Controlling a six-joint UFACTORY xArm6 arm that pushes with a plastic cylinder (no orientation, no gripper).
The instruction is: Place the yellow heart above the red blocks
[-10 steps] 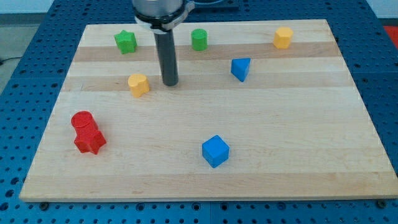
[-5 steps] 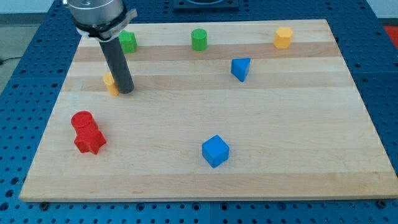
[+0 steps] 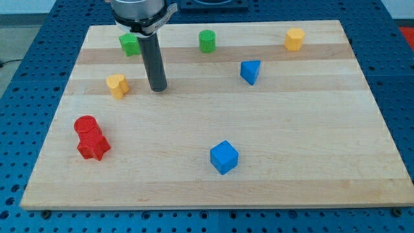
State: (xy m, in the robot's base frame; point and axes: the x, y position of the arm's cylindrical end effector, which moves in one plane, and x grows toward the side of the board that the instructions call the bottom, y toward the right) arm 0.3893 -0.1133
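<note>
The yellow heart lies at the left of the wooden board, above and a little right of the red blocks. The red cylinder and the red star sit touching each other near the board's left edge. My tip rests on the board to the right of the yellow heart, with a clear gap between them.
A green star sits behind the rod at the top left. A green cylinder is at the top middle, a yellow hexagon at the top right. A blue triangle and a blue cube lie right of centre.
The yellow heart has been pushed left, from about the middle left toward the board's left side. My tip swept left with it and has now drawn back to the right, off the heart.
</note>
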